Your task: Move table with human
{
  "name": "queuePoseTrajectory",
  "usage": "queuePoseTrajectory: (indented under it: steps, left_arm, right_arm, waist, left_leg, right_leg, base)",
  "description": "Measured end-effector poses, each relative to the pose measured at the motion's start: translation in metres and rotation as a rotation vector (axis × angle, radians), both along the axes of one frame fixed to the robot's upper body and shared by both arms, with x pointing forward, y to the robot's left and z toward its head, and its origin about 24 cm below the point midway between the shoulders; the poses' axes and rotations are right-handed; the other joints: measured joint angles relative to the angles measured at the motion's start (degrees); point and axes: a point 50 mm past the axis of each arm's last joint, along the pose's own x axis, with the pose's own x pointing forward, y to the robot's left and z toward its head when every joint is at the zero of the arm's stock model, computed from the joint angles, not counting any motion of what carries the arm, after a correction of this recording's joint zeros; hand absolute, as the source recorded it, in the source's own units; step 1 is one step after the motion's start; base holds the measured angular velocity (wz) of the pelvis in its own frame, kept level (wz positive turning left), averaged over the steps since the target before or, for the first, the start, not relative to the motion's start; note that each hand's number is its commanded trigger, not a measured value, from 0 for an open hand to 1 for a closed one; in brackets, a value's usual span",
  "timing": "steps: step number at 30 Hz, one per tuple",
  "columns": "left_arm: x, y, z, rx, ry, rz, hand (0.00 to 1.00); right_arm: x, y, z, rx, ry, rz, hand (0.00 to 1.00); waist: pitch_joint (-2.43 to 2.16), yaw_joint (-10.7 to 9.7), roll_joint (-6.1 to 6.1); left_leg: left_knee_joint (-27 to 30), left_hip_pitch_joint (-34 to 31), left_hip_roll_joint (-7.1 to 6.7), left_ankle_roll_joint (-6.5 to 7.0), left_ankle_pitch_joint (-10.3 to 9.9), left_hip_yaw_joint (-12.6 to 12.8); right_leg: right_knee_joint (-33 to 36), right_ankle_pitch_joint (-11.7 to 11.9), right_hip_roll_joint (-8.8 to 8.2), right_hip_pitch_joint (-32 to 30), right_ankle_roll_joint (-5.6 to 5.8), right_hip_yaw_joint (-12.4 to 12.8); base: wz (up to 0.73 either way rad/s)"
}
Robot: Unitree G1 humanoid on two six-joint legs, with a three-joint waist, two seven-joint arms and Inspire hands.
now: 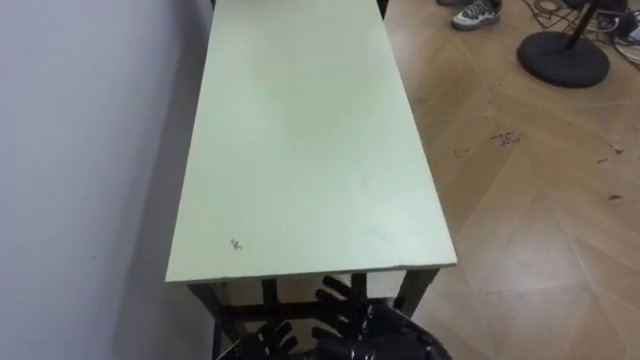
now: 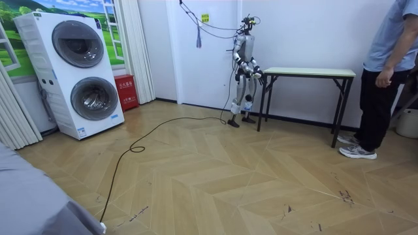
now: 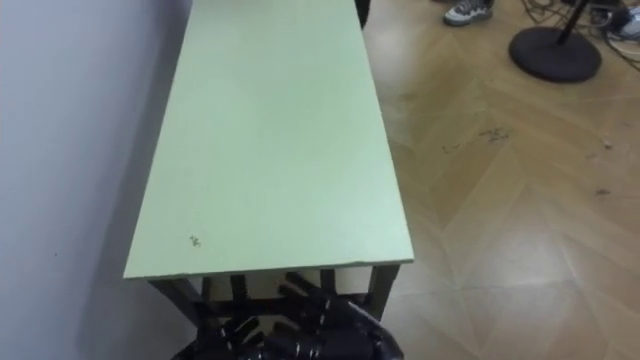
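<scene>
The long pale-green counter (image 1: 310, 150) stands on the wood floor (image 1: 540, 230), its left long edge just beside the white wall (image 1: 80, 150), and nothing lies on it. At its near end, under the edge and between the dark legs, the right hand (image 1: 345, 308) reaches up with its fingers straight and spread, curled round nothing. The left hand (image 1: 270, 340) sits lower and to the left; whether it grips anything, I cannot tell.

At the far end the person (image 2: 385, 65) stands just beside the counter, arm hanging, and I see no hand of theirs on it. That looks like the first danger: a lift from this end alone would tip the top toward the far end. With no firm hold, the edge could also slide off those straight fingers. The wall is so close that a slight swing left would scrape it. On the floor to the far right sits a round black stand base (image 1: 563, 57), near the person's shoe (image 1: 475, 12), ready to catch a leg or a foot.
</scene>
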Motion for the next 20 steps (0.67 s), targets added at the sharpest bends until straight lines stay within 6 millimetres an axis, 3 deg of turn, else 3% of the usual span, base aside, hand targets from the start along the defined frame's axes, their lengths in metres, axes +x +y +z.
queuePoseTrajectory:
  steps: [3,9,14,18,20]
  left_arm:
    - [-0.004,0.011,-0.008,0.089,0.038,0.011,0.00]
    - [-0.021,0.029,-0.020,0.303,0.126,-0.024,0.00]
    - [-0.046,0.045,-0.030,0.461,0.227,0.018,0.00]
    - [-0.050,0.055,-0.031,0.598,0.230,0.050,0.00]
    - [-0.055,0.063,-0.031,0.695,0.242,0.051,0.00]
  right_arm:
    - [-0.002,-0.007,-0.008,-0.077,0.030,0.024,0.00]
    - [-0.016,-0.023,-0.029,-0.233,0.148,-0.014,0.00]
    - [-0.040,-0.048,-0.049,-0.366,0.286,-0.133,0.00]
    - [-0.061,-0.064,-0.060,-0.473,0.380,-0.207,0.00]
    - [-0.079,-0.073,-0.066,-0.526,0.450,-0.245,0.00]
  waist:
    - [0.03,-0.10,0.37]
    - [-0.14,-0.17,0.54]
    - [-0.11,-0.24,0.46]
    - [0.04,-0.23,0.06]
    - [-0.15,-0.16,-0.29]
  left_leg:
    - [0.41,0.00,-0.13,-0.33,-0.21,-1.20]
    - [-0.23,0.58,-0.02,-0.73,0.20,-1.20]
    - [-0.16,1.05,0.00,-0.83,0.25,-1.81]
    - [-0.11,1.32,-0.23,-0.91,0.32,-2.28]
    - [-0.22,1.69,-0.95,-0.91,0.32,-3.01]
  right_leg:
    - [-0.03,0.00,0.16,0.84,0.00,-0.75]
    - [-0.05,0.00,0.38,1.12,0.00,-0.97]
    - [-0.12,0.02,0.47,1.90,-0.04,-1.36]
    - [-0.42,0.02,0.52,2.52,-0.04,-1.43]
    - [-1.48,0.01,0.52,3.29,-0.08,-1.46]
  base:
    - [0.17]
    - [0.01]
    - [0.06]
    - [0.04]
    - [0.00]
